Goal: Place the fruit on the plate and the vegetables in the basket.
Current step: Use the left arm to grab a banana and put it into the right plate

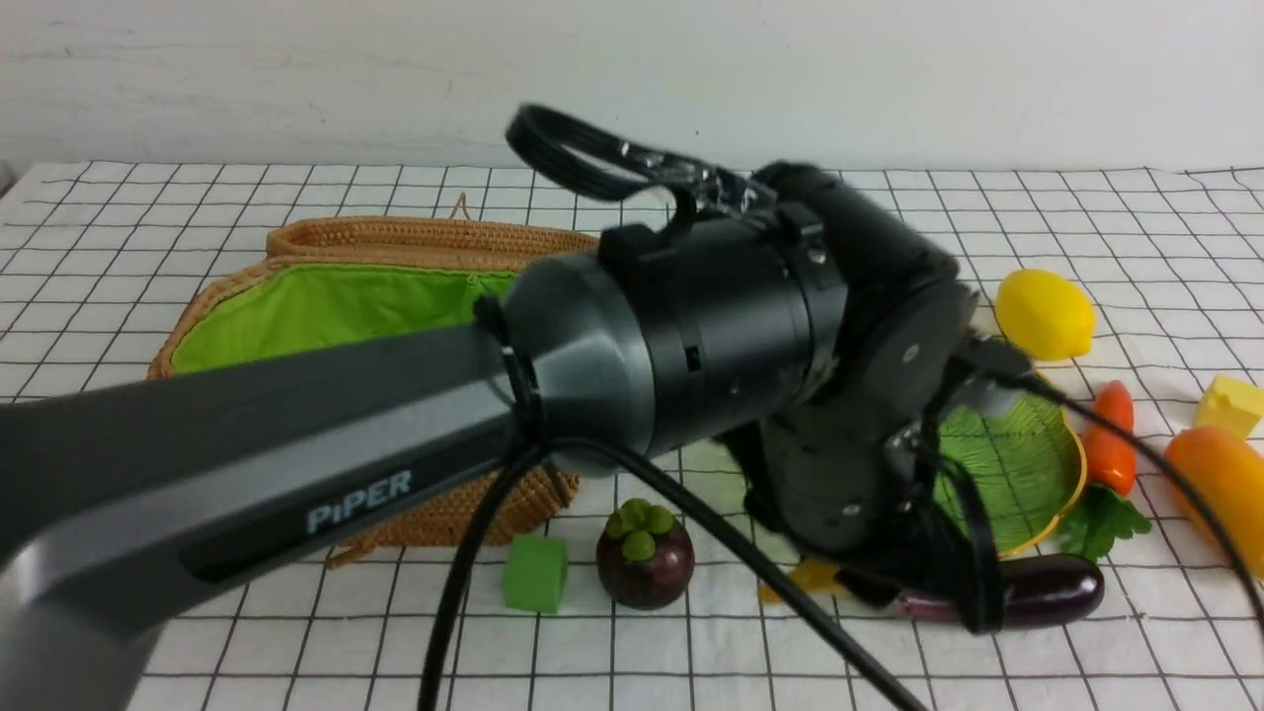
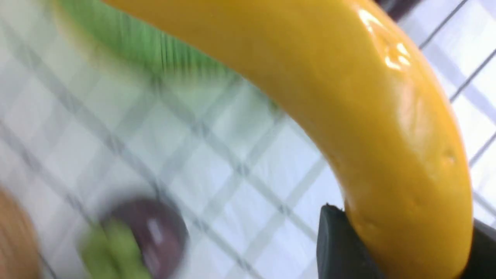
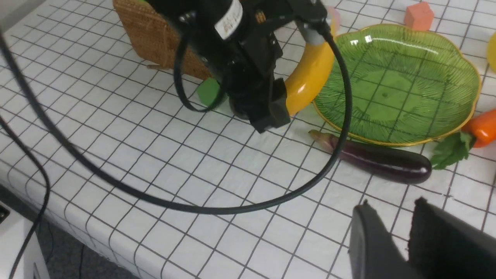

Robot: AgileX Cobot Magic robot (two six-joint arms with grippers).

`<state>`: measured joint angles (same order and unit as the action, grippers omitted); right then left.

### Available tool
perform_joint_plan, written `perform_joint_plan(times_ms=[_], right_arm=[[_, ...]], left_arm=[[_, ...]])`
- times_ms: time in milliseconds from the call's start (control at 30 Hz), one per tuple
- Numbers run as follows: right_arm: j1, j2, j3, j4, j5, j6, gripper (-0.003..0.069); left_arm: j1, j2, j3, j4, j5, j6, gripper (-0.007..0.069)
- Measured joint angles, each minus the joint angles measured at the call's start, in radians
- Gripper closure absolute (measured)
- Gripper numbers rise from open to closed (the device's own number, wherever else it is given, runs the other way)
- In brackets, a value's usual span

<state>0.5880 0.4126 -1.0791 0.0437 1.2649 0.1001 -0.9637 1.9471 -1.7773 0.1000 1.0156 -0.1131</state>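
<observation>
My left gripper (image 2: 403,248) is shut on the yellow banana (image 2: 348,97) and holds it well above the cloth at the edge of the green plate (image 3: 395,81); this also shows in the right wrist view (image 3: 277,110). In the front view my left wrist (image 1: 839,395) hides its jaws. The mangosteen (image 1: 645,558), lemon (image 1: 1045,314), mango (image 1: 1224,489), carrot (image 1: 1111,449) and aubergine (image 1: 1047,591) lie on the cloth around the plate (image 1: 1017,464). The wicker basket (image 1: 326,296) is open at the back left. My right gripper (image 3: 391,207) is slightly open and empty, over bare cloth near the aubergine (image 3: 379,159).
A green cube (image 1: 534,573) sits next to the mangosteen in front of the basket. A yellow cube (image 1: 1229,403) is at the far right and an orange cube (image 3: 418,15) lies beyond the plate. The left arm's black cable (image 3: 232,209) loops over the cloth.
</observation>
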Motion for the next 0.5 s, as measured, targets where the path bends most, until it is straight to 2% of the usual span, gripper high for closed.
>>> perform_joint_plan(times_ms=[100, 233, 267, 300, 400, 500], right_arm=[[0.000, 0.000, 0.000, -0.018, 0.000, 0.024, 0.0474], [0.000, 0.000, 0.000, 0.008, 0.000, 0.042, 0.0470], [0.000, 0.000, 0.000, 0.011, 0.000, 0.043, 0.0470], [0.000, 0.000, 0.000, 0.041, 0.000, 0.043, 0.0469], [0.000, 0.000, 0.000, 0.085, 0.000, 0.043, 0.0468], [0.000, 0.000, 0.000, 0.106, 0.000, 0.043, 0.0467]], left_arm=[[0.030, 0.046, -0.070, -0.029, -0.084, 0.182, 0.0339], [0.100, 0.183, -0.214, -0.169, -0.139, 0.476, 0.0339], [0.103, 0.183, -0.222, -0.176, -0.139, 0.488, 0.0339], [0.121, 0.255, -0.279, -0.220, -0.139, 0.577, 0.0339], [0.127, 0.326, -0.348, -0.248, -0.146, 0.653, 0.0339], [0.127, 0.374, -0.363, -0.256, -0.182, 0.677, 0.0332]])
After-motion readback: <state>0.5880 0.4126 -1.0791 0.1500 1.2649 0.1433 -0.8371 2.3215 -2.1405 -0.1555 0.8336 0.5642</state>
